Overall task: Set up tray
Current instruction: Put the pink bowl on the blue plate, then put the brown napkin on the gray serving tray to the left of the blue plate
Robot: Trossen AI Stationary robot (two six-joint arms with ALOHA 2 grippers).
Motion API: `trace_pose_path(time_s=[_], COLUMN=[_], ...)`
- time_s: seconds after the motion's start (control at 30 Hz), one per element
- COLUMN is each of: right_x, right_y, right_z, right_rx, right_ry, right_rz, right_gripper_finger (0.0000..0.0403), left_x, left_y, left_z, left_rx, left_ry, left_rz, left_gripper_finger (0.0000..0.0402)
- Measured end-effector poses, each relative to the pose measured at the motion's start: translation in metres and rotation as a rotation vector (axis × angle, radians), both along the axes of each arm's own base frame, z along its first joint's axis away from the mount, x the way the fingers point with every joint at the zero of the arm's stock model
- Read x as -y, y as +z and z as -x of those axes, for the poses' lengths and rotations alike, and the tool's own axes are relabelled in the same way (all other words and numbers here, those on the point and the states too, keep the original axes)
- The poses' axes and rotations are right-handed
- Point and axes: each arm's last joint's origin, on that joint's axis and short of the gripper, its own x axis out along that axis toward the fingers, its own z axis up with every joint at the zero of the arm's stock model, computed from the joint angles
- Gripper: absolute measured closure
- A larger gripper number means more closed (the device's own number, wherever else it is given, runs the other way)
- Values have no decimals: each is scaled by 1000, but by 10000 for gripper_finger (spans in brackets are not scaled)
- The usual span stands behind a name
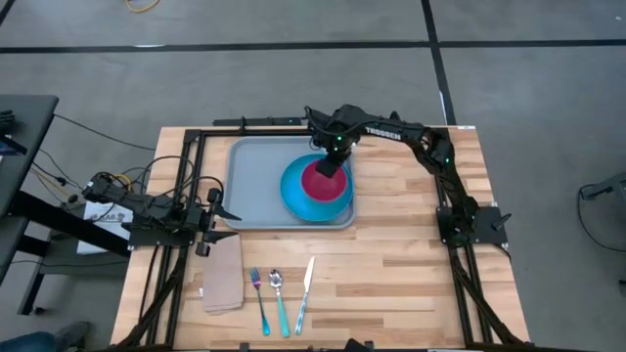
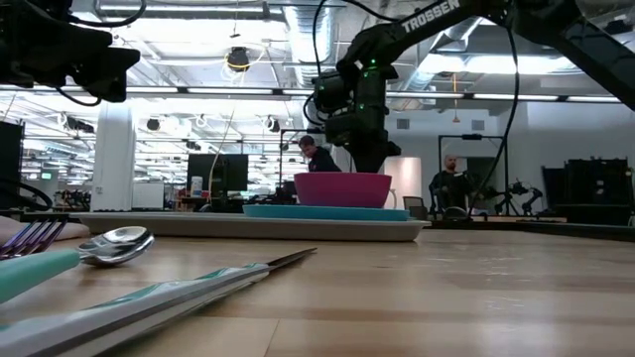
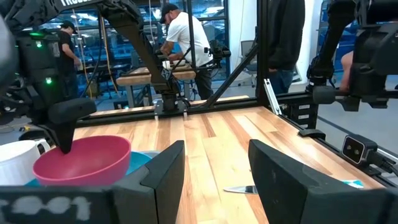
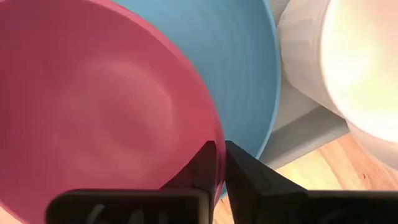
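The light-grey tray lies on the wooden table with the round blue plate on it. A pink bowl sits on the plate. My right gripper reaches down from above to the bowl's far rim and is shut on it. A white cup stands beside the plate; the arm hides it in the high view. My left gripper waits open at the table's left, off the tray's near-left corner. My right gripper pinches the pink bowl's rim, one finger inside the bowl and the other finger outside it. The fingers come from above, pointing down. The bowl stands upright, its base seeming to rest on the blue plate.
A tan napkin lies near the table's near-left corner. A fork, a spoon and a knife lie side by side near the near edge. Bare wood extends to the tray's right. People stand in the room beyond.
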Motion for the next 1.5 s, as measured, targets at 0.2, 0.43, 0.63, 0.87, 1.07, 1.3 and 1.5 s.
trace_pose_path(time_s=[0.2, 0.43, 0.63, 0.87, 1.07, 1.3, 1.5], right_x=[-6, -4, -6, -15, -53, -110, -151], right_y=[0, 0, 13, 59, 125, 169, 169], right_z=[-3, -2, 1, 9, 23, 57, 97], right_rx=[4, -7, 15, 177, 405, 596, 837], right_ry=[42, 30, 29, 34, 115, 268, 329], right_rz=[6, 29, 61, 111, 158, 214, 212], right_gripper_finger=[348, 340, 339, 339, 339, 339, 339], left_x=[0, 0, 0, 0, 0, 0, 0], left_y=[0, 0, 0, 0, 0, 0, 0], left_z=[0, 0, 0, 0, 0, 0, 0], left_rx=[0, 0, 0, 0, 0, 0, 0], left_ry=[0, 0, 0, 0, 0, 0, 0], left_rz=[0, 0, 0, 0, 0, 0, 0], left_gripper_finger=[233, 233, 233, 233, 233, 233, 233])
